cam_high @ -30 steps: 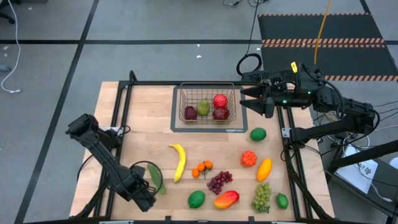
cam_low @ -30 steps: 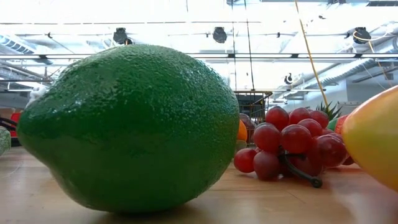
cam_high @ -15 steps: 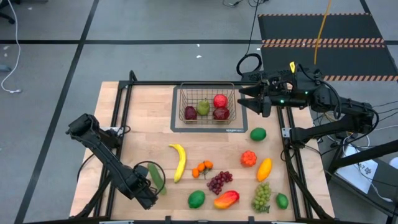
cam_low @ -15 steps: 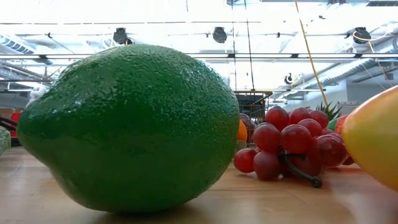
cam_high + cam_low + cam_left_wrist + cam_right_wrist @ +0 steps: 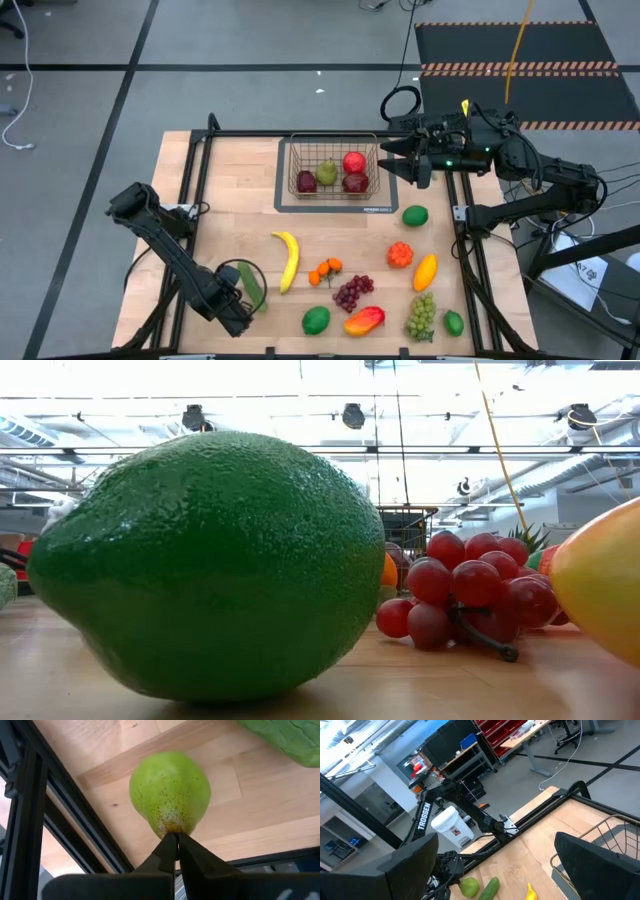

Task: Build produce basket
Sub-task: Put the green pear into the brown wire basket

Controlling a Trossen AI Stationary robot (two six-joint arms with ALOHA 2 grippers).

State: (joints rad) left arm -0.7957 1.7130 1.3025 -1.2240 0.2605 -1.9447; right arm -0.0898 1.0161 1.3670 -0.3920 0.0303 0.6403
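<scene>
While the left gripper (image 5: 176, 840) sits at the table's near left corner with its fingers pressed together just short of a green pear (image 5: 170, 794), nothing is gripped. Farther back, the basket (image 5: 334, 166) already holds four fruits. Beside it hovers the right gripper (image 5: 392, 160), fingers spread and empty, likely after a drop.

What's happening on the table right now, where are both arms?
The left gripper, fingers shut, sits at the near left corner, its tips against a green pear beside the cucumber. The right gripper hovers open, empty, beside the basket, which holds four fruits. The banana and the other fruit lie loose on the table.
</scene>
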